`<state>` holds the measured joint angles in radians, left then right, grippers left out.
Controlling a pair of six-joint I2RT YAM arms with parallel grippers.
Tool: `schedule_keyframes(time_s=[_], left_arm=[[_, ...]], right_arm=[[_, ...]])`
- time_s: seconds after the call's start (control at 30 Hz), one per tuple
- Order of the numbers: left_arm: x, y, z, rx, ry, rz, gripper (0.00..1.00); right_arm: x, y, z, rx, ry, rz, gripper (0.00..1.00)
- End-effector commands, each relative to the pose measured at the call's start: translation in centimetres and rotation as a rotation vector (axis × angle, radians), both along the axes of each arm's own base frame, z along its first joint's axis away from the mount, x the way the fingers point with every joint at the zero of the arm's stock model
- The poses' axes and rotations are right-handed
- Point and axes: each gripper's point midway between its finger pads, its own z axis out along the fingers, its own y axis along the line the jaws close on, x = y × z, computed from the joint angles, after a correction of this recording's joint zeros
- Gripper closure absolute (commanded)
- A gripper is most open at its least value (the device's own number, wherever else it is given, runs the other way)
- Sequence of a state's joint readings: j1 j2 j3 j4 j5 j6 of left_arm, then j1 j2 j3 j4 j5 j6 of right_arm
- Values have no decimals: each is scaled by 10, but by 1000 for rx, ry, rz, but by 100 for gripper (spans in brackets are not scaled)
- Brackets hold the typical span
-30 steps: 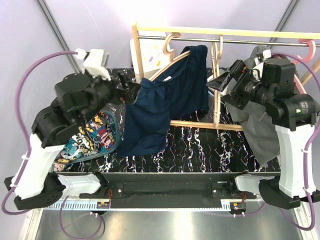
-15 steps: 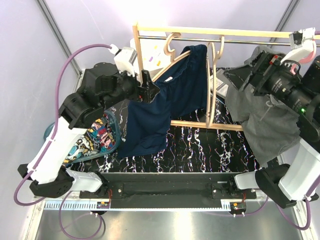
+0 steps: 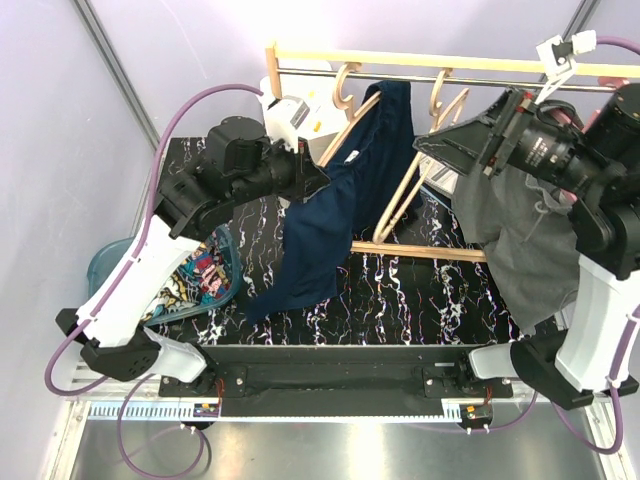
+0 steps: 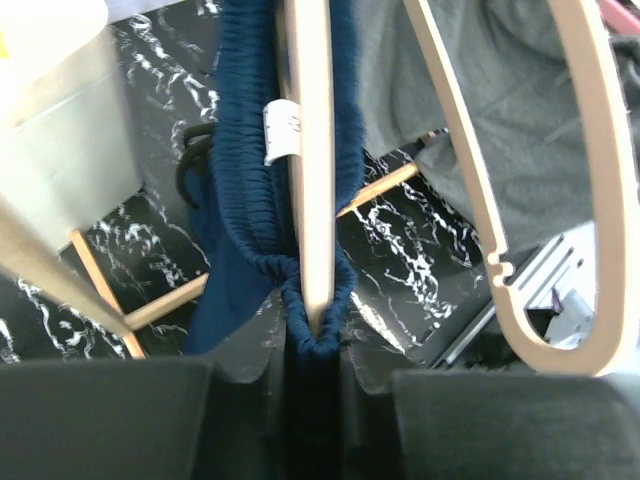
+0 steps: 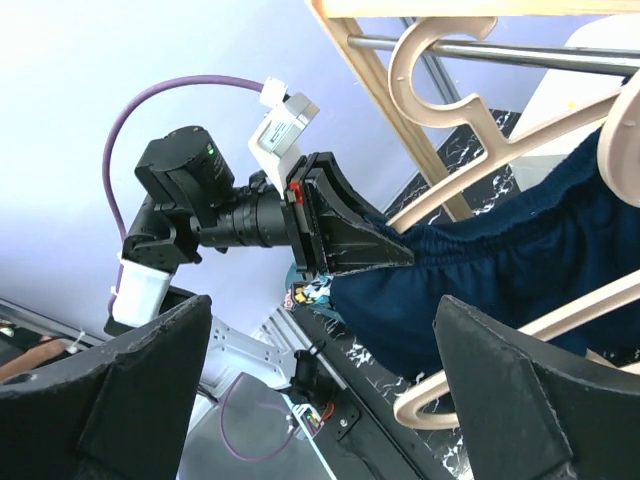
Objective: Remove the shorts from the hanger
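Navy shorts (image 3: 320, 232) (ribbed waistband) hang crumpled, pinched by L claw (image 3: 320, 181).

navy shorts (image 3: 320, 230) reading plain blue, cartoon-print shorts (image 3: 198, 277) showing bright multicolour, grey shorts (image 3: 530, 250) reading plain dark, desk (image 3: 420, 300) showing black-white marbling

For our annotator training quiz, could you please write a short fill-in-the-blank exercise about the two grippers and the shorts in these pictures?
1. The left gripper is shut on the elastic ____ of the plain navy blue cloth shorts.
2. The right gripper is ____, with nothing between its fingers.
3. The multicolour cartoon-print shorts lie in the teal basket, on the robot's ____ side.
Missing words: waistband; open; left.
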<state>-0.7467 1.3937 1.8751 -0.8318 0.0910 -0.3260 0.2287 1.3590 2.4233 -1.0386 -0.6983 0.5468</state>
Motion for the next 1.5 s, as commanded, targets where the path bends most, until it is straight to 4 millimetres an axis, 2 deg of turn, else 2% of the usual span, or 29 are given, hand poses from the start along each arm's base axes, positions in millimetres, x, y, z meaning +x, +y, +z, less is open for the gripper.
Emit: schedule_keyframes(time_s=[0.0, 0.1, 0.13, 0.17, 0.2, 0.23, 0.27, 0.53, 0.57, 0.6, 0.67, 0.7, 0.8, 1.17, 1.47], left_arm=[[-1, -11, 26, -65, -52, -54, 100], [0, -2, 39, -93, -92, -10, 100], [1, -1, 30, -88, -89, 1, 100], [-2, 8, 57, -153, -186, 23, 100], [-3, 13, 64, -180, -230, 42, 100], [2, 13, 45, -171, -231, 55, 100], [-3, 23, 76, -246, -342, 75, 100], [8, 27, 87, -244, -576, 92, 100], [6, 31, 102, -282, -633, 100, 100], [7, 29, 94, -271, -638, 97, 100], [5, 33, 104, -288, -712, 103, 100], [8, 32, 95, -272, -715, 103, 100], [10, 36, 92, -255, -754, 122, 100], [-14, 66, 124, -208, -963, 148, 100], [-29, 80, 122, -169, -1012, 140, 100]], right_arm=[[-4, 8, 12, 21, -51, 74, 0], [1, 9, 5, 14, -32, 74, 0], [3, 9, 3, 11, -27, 69, 0], [4, 9, 1, 8, -19, 69, 0], [5, 9, 0, 3, -23, 66, 0], [7, 9, -2, 0, -18, 62, 0], [9, 9, -6, -9, -10, 59, 0], [21, 10, -16, -26, 23, 52, 0], [21, 10, -15, -30, 19, 50, 0], [24, 11, -17, -33, 26, 52, 0], [24, 10, -17, -41, 27, 52, 0], [27, 11, -19, -44, 32, 52, 0], [30, 12, -22, -49, 40, 54, 0], [36, 17, -25, -47, 70, 79, 0], [37, 29, -39, -87, 94, 109, 0]])
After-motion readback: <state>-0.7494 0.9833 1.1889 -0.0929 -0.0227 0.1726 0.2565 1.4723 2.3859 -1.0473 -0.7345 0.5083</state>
